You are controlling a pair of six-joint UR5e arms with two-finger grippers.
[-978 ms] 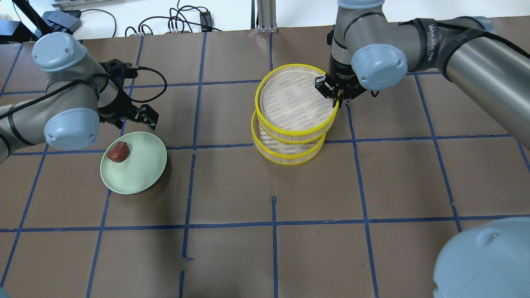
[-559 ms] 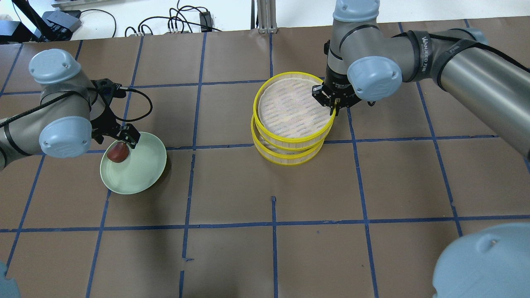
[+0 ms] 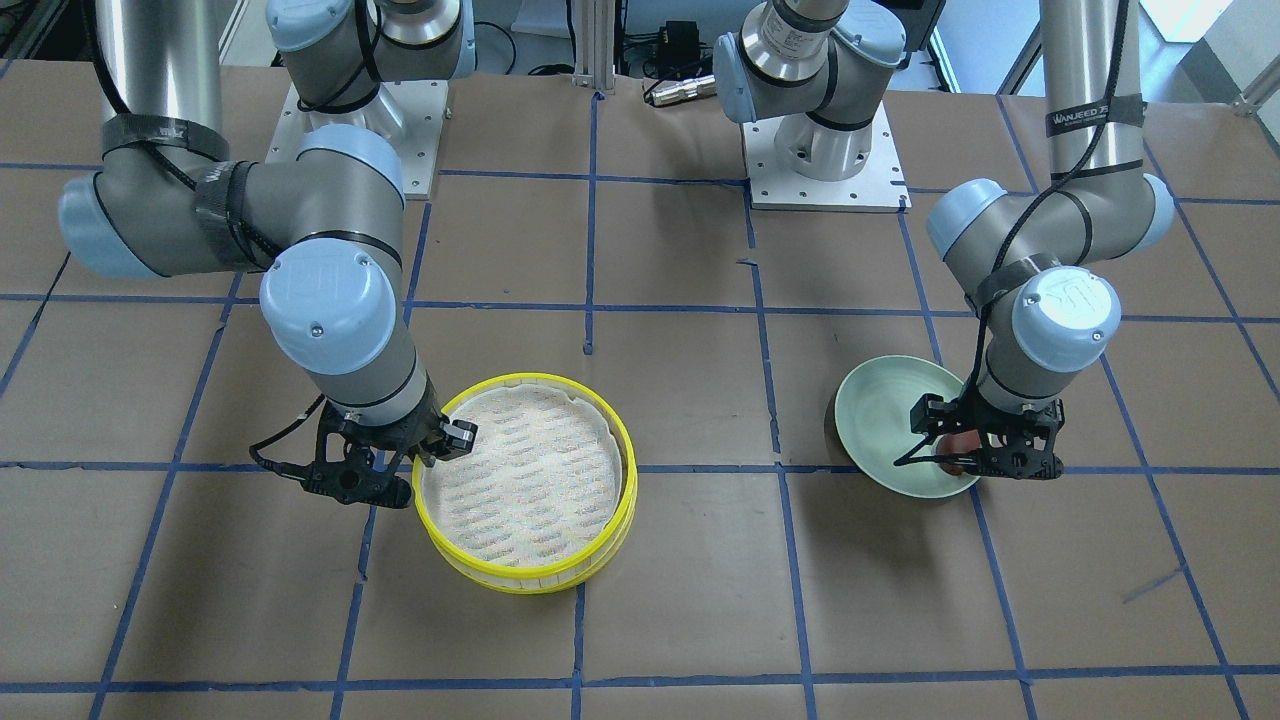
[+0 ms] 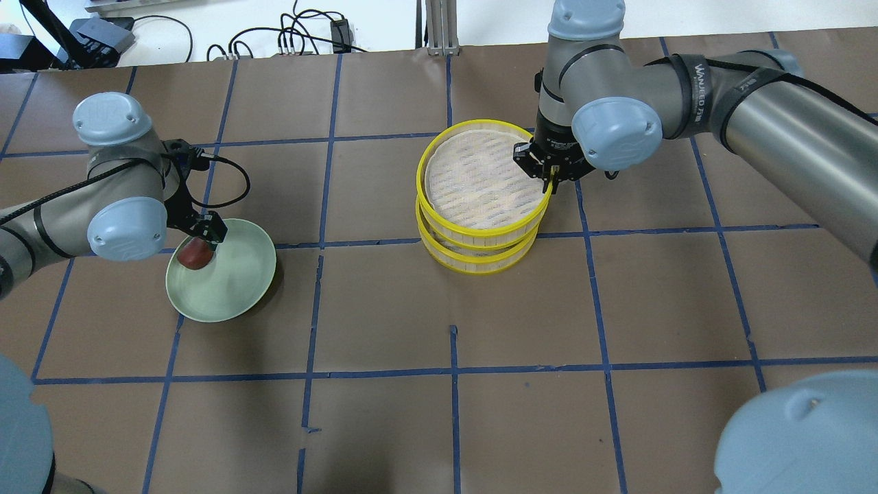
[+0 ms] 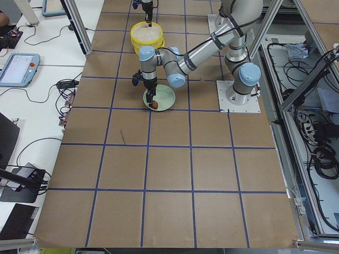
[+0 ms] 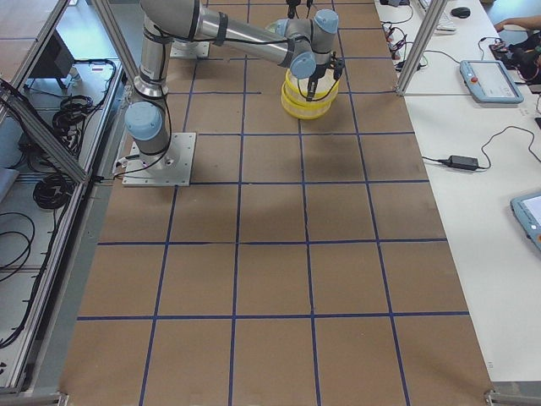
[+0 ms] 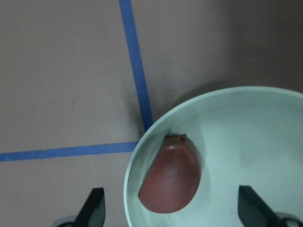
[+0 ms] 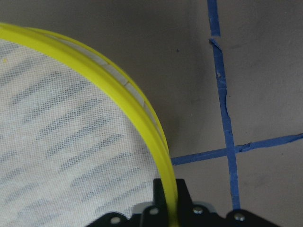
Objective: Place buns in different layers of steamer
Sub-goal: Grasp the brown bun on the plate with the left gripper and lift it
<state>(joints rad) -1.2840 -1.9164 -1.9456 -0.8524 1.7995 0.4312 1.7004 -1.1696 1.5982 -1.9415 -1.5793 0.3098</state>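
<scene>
The dark reddish-brown bun (image 4: 195, 255) lies at the left edge of the pale green plate (image 4: 236, 285). My left gripper (image 4: 206, 232) is open just above it; in the left wrist view the bun (image 7: 170, 182) lies between the two fingertips (image 7: 94, 208). Two yellow-rimmed steamer layers are stacked at mid-table. My right gripper (image 4: 549, 180) is shut on the right rim of the upper layer (image 4: 480, 237), which sits slightly offset on the lower layer (image 4: 480, 266). The right wrist view shows the rim (image 8: 118, 90) running into the jaws. The white bun is hidden.
Brown paper with a blue tape grid covers the table. Cables lie beyond the far edge (image 4: 288, 41). The arm bases (image 3: 820, 150) stand at the robot side. The upper layer's woven liner (image 3: 520, 470) holds nothing.
My left gripper has moved down over the plate toward the brown bun. My right gripper has brought the upper layer down and more in line with the lower one.
</scene>
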